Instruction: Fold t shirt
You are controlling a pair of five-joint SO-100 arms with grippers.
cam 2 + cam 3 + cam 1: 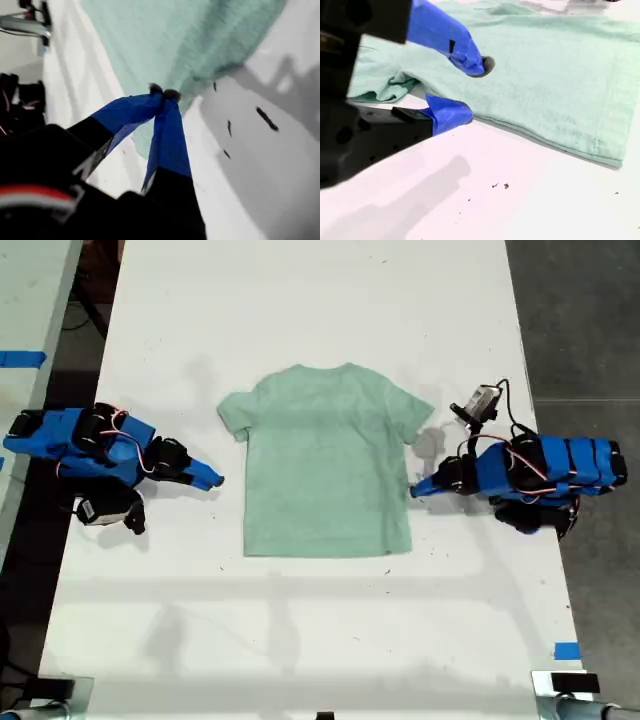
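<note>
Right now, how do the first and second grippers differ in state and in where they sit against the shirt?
My first gripper is shut, its tips meeting; my second gripper is open. The first sits right at the edge of the t shirt on the exterior view's right. The second is on that view's left, just short of the fabric. Both have blue fingers, sit low and point at the shirt's sides.

Bare white table (300,300) lies open all around the t shirt (325,465), seemingly unobstructed.
</note>
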